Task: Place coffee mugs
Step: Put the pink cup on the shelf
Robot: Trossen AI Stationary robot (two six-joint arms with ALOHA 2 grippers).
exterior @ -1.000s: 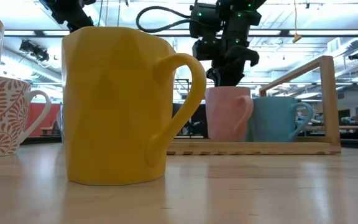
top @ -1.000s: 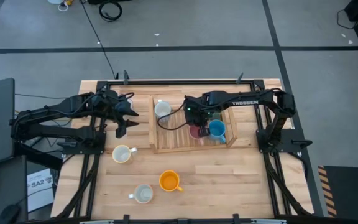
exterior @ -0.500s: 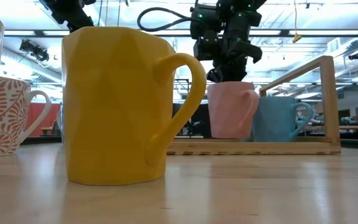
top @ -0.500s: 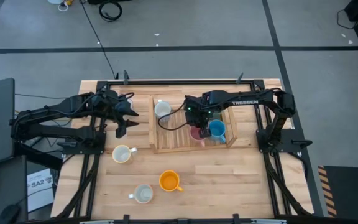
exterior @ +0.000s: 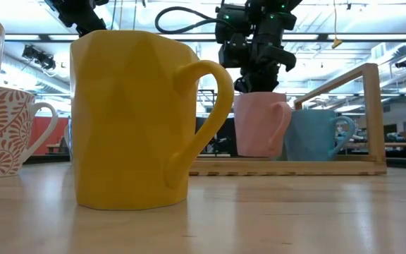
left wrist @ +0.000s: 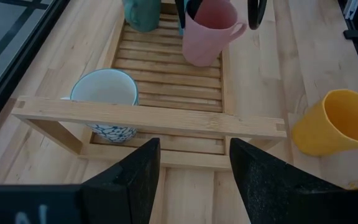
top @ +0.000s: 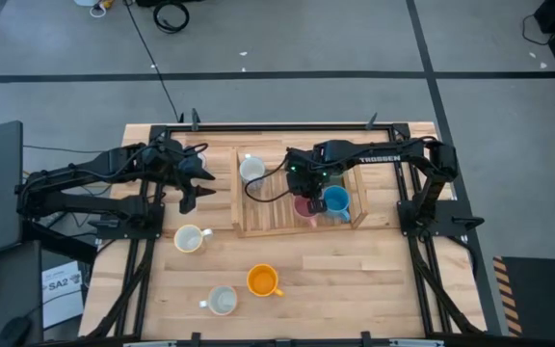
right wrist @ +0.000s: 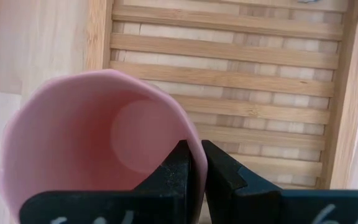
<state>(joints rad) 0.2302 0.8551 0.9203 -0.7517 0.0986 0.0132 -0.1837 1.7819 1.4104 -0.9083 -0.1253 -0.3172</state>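
Your right gripper point(right wrist: 192, 163) pinches the rim of the small pink ceramic mug point(exterior: 261, 124), tilted just above the slatted wooden tray point(top: 258, 220) near its front rail, beside the blue ceramic mug point(exterior: 318, 134). Release crooked and it may topple. Your left gripper point(left wrist: 191, 165) waits open off the tray's left end.

— Which mugs are in the tray?
— Pink mug point(top: 305, 205), slightly tilted, beside the blue mug point(top: 336, 201); a whitish one point(top: 251, 170) at the far corner.
— Elsewhere?
— Orange mug point(top: 262, 280), cream mug point(top: 189, 238) and a grey mug point(top: 222, 301), upright.
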